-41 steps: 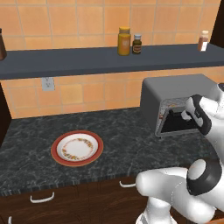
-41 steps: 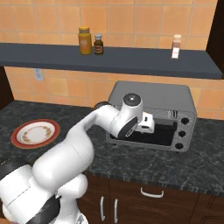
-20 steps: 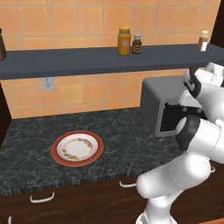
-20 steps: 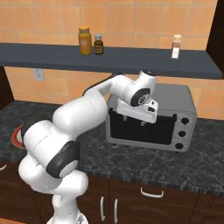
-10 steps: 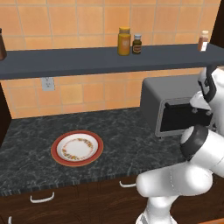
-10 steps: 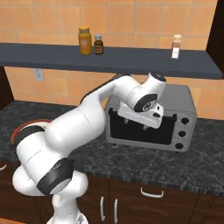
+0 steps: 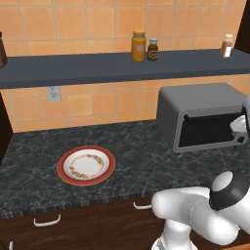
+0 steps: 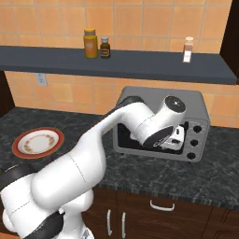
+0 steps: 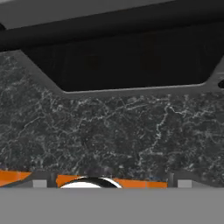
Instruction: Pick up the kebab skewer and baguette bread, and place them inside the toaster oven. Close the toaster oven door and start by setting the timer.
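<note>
Since a moment ago, the toaster oven door (image 7: 210,129) has swung shut and the arm has shifted right toward the control knobs (image 8: 196,138). Its end effector (image 8: 174,139) hangs wide and empty before the toaster oven (image 8: 161,122), likely heading for the timer. An empty plate (image 7: 86,165) sits well apart on the surface (image 7: 141,156).

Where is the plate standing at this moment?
The plate lies on the dark counter, left of the toaster oven, below the wall outlet.
</note>
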Controlling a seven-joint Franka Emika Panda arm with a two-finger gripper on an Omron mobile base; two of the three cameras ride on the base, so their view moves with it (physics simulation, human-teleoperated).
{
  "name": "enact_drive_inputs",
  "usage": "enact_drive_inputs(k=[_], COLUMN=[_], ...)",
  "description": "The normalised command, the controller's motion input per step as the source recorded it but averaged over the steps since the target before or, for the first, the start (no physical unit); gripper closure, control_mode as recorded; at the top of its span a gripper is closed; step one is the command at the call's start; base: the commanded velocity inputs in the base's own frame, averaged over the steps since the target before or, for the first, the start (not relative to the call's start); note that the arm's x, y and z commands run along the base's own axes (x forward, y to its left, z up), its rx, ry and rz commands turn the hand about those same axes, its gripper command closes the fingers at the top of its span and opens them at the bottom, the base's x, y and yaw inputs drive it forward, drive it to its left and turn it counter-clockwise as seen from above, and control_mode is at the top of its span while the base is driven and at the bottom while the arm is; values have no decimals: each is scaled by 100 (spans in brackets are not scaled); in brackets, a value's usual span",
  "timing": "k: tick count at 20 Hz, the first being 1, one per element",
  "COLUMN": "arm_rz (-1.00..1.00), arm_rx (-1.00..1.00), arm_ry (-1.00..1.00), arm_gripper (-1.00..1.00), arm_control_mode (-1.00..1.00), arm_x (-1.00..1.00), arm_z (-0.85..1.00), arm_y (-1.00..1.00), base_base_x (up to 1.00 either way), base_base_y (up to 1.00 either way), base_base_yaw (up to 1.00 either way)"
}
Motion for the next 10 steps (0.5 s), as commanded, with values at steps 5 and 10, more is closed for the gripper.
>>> enact_drive_inputs(k=[5, 10], arm_rz=[15, 27], arm_rx=[-11, -8], arm_ry=[-23, -27], arm_gripper=[-100, -100], arm_control_mode=[-100, -100], arm_x=[-30, -1], arm_z=[0, 0], arm_y=[-70, -59], base_base_x=[0, 0], base_base_y=[0, 0], base_base_yaw=[0, 0])
